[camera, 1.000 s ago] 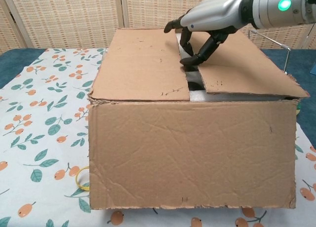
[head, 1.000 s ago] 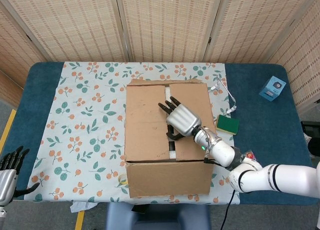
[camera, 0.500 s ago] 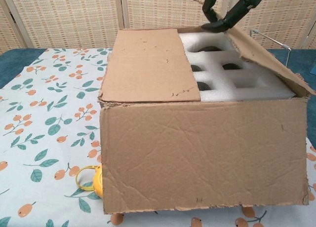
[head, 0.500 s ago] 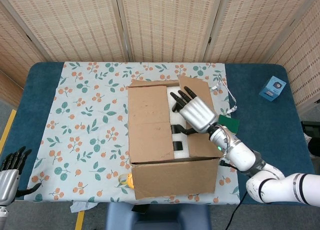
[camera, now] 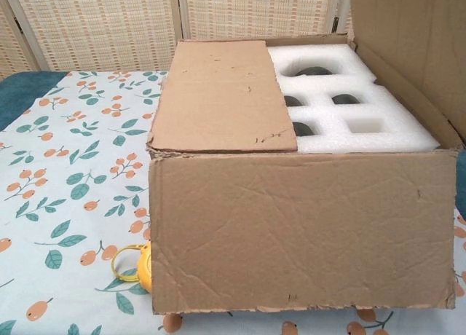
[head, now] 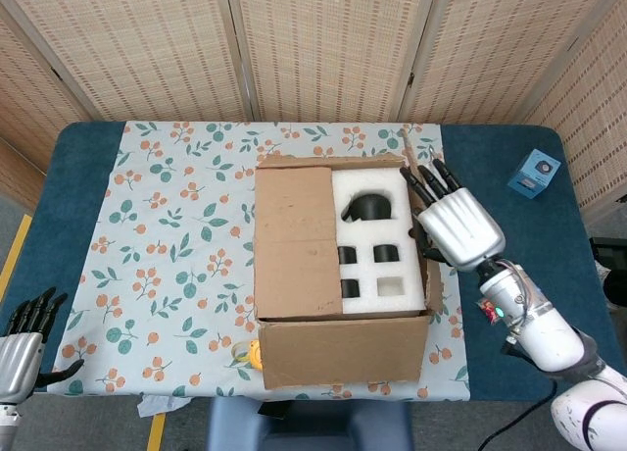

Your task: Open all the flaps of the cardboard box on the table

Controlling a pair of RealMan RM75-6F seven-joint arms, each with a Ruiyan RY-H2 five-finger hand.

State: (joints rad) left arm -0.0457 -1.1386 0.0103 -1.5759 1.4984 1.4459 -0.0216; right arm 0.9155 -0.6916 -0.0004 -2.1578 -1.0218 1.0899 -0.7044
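Over at the far left edge of the head view, the left hand (head: 22, 348) is hanging off the near left corner of the table (head: 88, 147), fingers straight and a little apart, holding nothing. It is sitting well away from the action.

Moving right across the floral tablecloth (head: 167, 235), the cardboard box (head: 333, 348) is standing in the middle of the table. Its left top flap (camera: 218, 95) is lying flat, covering the left half of the opening. That one is not yet opened. Just at the box's near left corner, a yellow tape measure (camera: 140, 268) is peeking out.

Right of that flap, the white foam insert (camera: 357, 109) is showing in part, with dark items sitting in several of its pockets.

Further right, the right top flap (camera: 408, 36) is standing up, and the right hand (head: 456, 225) is pressing against it from the box's right side, fingers extended over its top edge; whether it is truly gripping the flap, the views are not settling.

At the far right, a small blue box (head: 535, 171) is sitting near the table's edge.

So by the look of it: one long flap is raised, the left one is waiting, and any short end flaps cannot be made out.
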